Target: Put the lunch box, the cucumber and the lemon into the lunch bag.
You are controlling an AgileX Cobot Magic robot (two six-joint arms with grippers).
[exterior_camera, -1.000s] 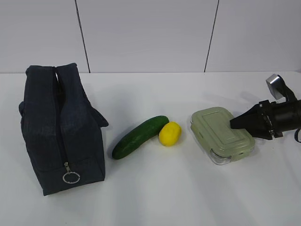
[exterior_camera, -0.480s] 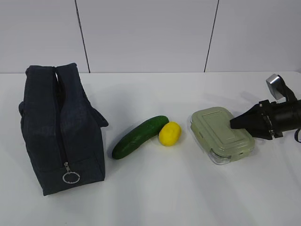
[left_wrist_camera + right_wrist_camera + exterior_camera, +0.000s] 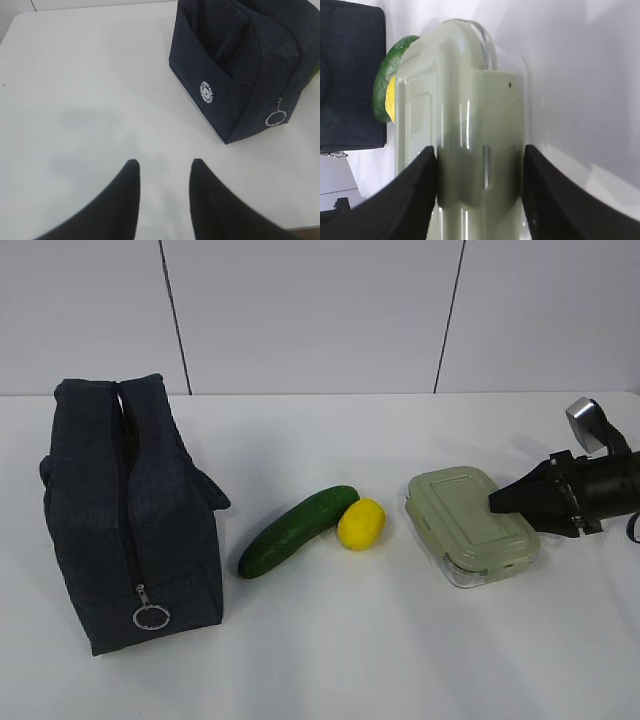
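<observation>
The lunch box [image 3: 455, 510] with its sage-green lid lies on the white table at the right. My right gripper [image 3: 497, 503] comes in from the right, and in the right wrist view [image 3: 480, 150] its two fingers are closed on the sides of the lunch box [image 3: 470, 100]. The cucumber [image 3: 297, 530] and the lemon [image 3: 361, 524] lie touching in the middle; both peek out behind the box in the right wrist view. The navy lunch bag [image 3: 130, 510] stands at the left with its zipper open. My left gripper [image 3: 164, 164] is open and empty over bare table, and the bag [image 3: 240, 65] is up to its right.
The bag's silver zipper ring [image 3: 151, 617] hangs at its near end and also shows in the left wrist view [image 3: 274, 119]. A grey panelled wall [image 3: 320, 310] runs behind the table. The left arm is out of the exterior view.
The lunch box has turned slightly in the right gripper, its near right end shifting up and in. The bag, cucumber and lemon have not moved.
</observation>
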